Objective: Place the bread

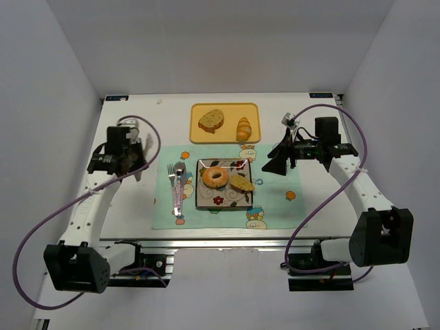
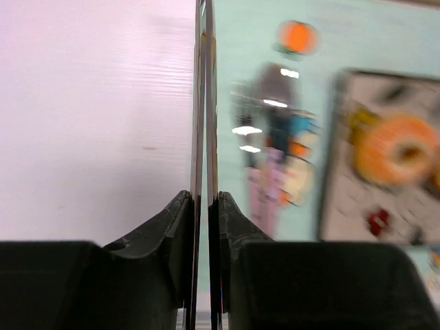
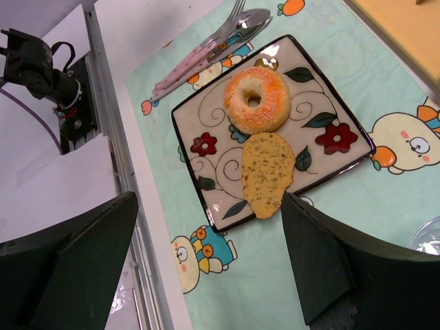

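The flat oval slice of speckled golden bread (image 3: 267,172) lies on the square floral ceramic plate (image 3: 206,168), its upper end touching a sugar-dusted orange doughnut (image 3: 258,99). The plate sits on a pale green cartoon placemat (image 3: 330,227). The right gripper (image 3: 208,203) hangs above with jaws spread wide, holding nothing. The left gripper (image 2: 206,206) is pressed closed on a thin object, off to the plate's left.

White table (image 1: 172,120), top view; a mint-green placemat (image 1: 275,206) printed with cartoon figures lies flat on it; the white surface extends past the placemat to its left, right and far sides; an orange tray (image 1: 230,136) rests just beyond the placemat's far edge, roughly centred; contact between them cannot be told.
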{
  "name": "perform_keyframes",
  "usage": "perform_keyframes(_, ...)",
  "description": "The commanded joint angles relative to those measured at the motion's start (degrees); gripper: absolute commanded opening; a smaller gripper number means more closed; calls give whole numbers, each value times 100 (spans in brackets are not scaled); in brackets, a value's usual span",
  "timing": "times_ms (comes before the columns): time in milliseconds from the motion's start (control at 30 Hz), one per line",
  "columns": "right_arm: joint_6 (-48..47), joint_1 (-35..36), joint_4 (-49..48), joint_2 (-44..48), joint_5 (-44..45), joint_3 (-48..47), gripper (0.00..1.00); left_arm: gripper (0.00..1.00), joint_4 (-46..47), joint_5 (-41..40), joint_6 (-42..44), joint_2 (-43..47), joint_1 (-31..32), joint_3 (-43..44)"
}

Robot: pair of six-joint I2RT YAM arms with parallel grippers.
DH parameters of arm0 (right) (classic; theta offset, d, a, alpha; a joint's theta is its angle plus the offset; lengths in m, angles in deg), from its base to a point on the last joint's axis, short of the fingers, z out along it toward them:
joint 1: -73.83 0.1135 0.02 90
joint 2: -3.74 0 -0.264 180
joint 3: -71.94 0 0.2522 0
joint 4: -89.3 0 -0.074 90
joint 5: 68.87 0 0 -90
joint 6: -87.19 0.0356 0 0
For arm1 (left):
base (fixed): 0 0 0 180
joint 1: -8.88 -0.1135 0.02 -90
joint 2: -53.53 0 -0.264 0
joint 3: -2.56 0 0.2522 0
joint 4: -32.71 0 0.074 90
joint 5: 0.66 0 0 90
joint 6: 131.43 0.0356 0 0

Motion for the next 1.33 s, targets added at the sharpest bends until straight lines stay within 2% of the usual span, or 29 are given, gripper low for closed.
perform_keyframes(0, -137, -30, 57, 133, -125, -153, 89, 22, 1021, -141, 597, -37, -1100, -605)
perform_keyframes(167, -384, -21, 391, 62, -117, -355, 89, 24, 2333, -263, 1161, -389, -1392, -1264)
perform_keyframes(300, -437, -21, 436, 62, -108, -399, 90, 37, 3186, -228, 1600, -775, -1612, -1660)
perform_keyframes(333, -437, -21, 436, 71, -108, -390, 89, 48, 3379, -211, 1627, -994, -1647, -1756)
perform_keyframes(367, -428, -21, 436, 80, -117, -390, 89, 53, 3433, -254, 1619, -1118, -1656, -1783)
perform_keyframes(400, -428, -21, 436, 80, -125, -390, 89, 62, 3503, -263, 1592, -1241, -1656, -1836)
perform_keyframes(500, -419, -30, 436, 80, -117, -399, 89, 72, 3583, -124, 1522, -1610, -1656, -1907)
perform_keyframes(533, -428, -30, 436, 80, -73, -399, 89, 80, 3548, -140, 1478, -1707, -1656, -1907)
perform_keyframes(567, -437, -21, 436, 80, -55, -399, 89, 84, 3504, -192, 1330, -1847, -1648, -1907)
perform_keyframes(733, -481, -30, 436, 45, 15, -399, 89, 90, 3460, -430, 1276, -1875, -1674, -2038)
perform_keyframes(900, -341, -30, 392, 44, 252, -373, 89, 98, 3311, -957, 872, -1166, -1700, -1942)
perform_keyframes(967, -104, -30, 200, 97, 611, -338, 89, 98, 3144, -1150, 618, -839, -1709, -1811)
perform_keyframes(1000, 385, -21, 50, 167, 1039, -303, 89, 98, 2900, -1142, 530, -498, -1718, -1645)
perform_keyframes(1100, 1317, -30, -504, 343, 2128, -162, 89, 98, 2441, -634, 336, 152, -1718, -1398)
perform_keyframes(1200, 1698, -21, -759, 379, 2843, -214, 89, 98, 2133, 305, 134, 681, -1718, -1370)
perform_keyframes(1300, 2094, -30, -804, 239, 3178, -442, 89, 98, 1957, 1071, -121, 1488, -1718, -1475)
